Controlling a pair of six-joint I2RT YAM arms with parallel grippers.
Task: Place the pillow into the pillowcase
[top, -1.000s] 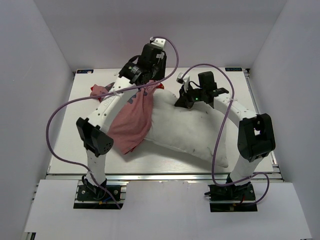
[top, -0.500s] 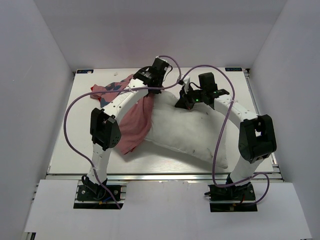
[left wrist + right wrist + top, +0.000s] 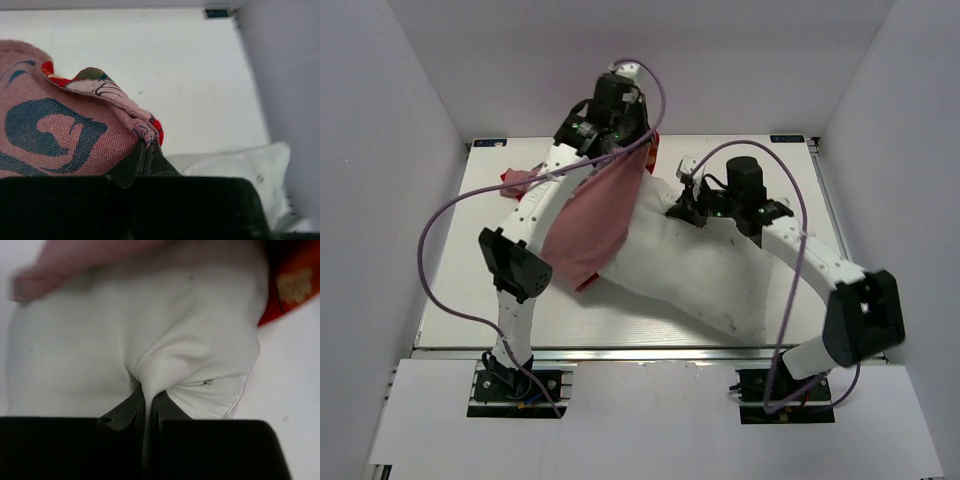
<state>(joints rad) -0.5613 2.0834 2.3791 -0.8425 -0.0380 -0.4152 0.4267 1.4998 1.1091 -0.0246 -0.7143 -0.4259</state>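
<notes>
Left jaws are pinched shut on a bunched edge of the pillowcase [image 3: 60, 130] and hold it up off the table [image 3: 450, 290]. The cloth hangs below them, pink side out, and drapes down across the left end of the pillow [image 3: 690, 270]. A small crumpled part of it lies on the table to their left. Right jaws are closed to a narrow slit on a raised fold of the pillow's white fabric, near its far edge. The cushion spreads away from them toward the near right of the table. Just beyond them, pink and red cloth covers the pillow's far end. Both pairs stand near each other, the left pair higher and farther back.
</notes>
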